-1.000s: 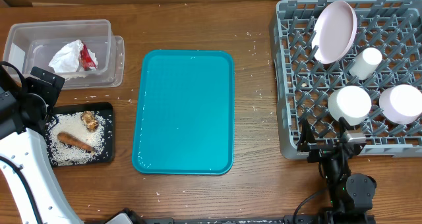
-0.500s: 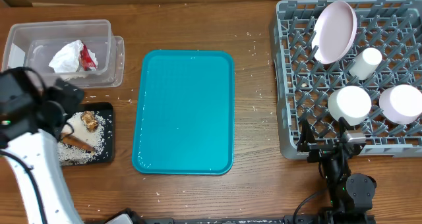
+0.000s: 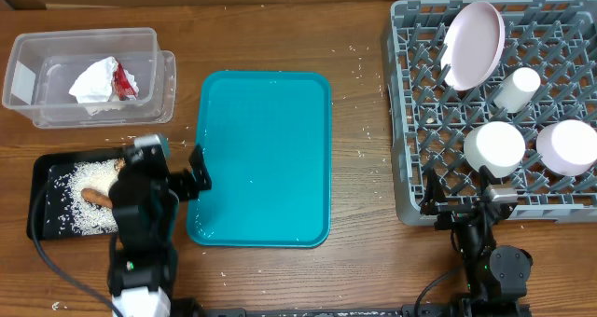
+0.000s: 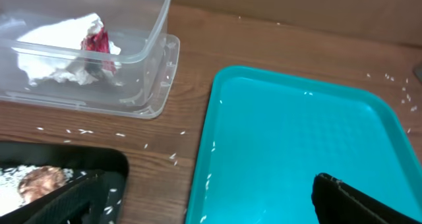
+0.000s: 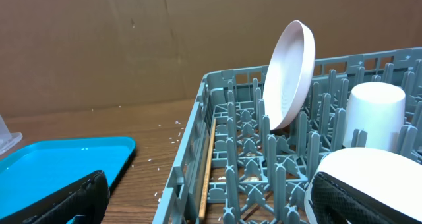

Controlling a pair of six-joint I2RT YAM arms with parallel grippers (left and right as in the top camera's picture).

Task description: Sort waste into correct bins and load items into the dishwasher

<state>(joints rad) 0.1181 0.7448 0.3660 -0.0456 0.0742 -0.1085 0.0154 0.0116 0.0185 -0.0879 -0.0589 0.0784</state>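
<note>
The clear tub (image 3: pixel 84 35) at the back left holds the crumpled white paper (image 3: pixel 93 82) with its red scrap (image 3: pixel 126 79). In front of it, the black tray (image 3: pixel 42 168) carries rice (image 3: pixel 70 214), the carrot (image 3: pixel 96 198) and a brown lump (image 4: pixel 39 181). My left gripper (image 3: pixel 168 171) hangs open over the wood between the black tray and the teal tray, holding nothing. The grey dish rack (image 3: pixel 410 121) on the right holds an upright plate (image 3: pixel 474 45), a cup (image 3: pixel 516 89) and two overturned bowls (image 3: pixel 494 147). My right gripper (image 3: pixel 464 202) stands open and unladen at the rack's front edge.
A teal serving tray (image 3: pixel 261 158) with a few rice grains lies in the middle. Loose rice grains (image 4: pixel 148 143) are scattered on the wooden table around the tub and tray. A thin wooden stick (image 5: pixel 208 168) lies inside the rack's left wall. Brown cardboard backs the table.
My left arm has swung from the far left, across the black tray, to the gap beside the teal tray. The right arm has not moved.
</note>
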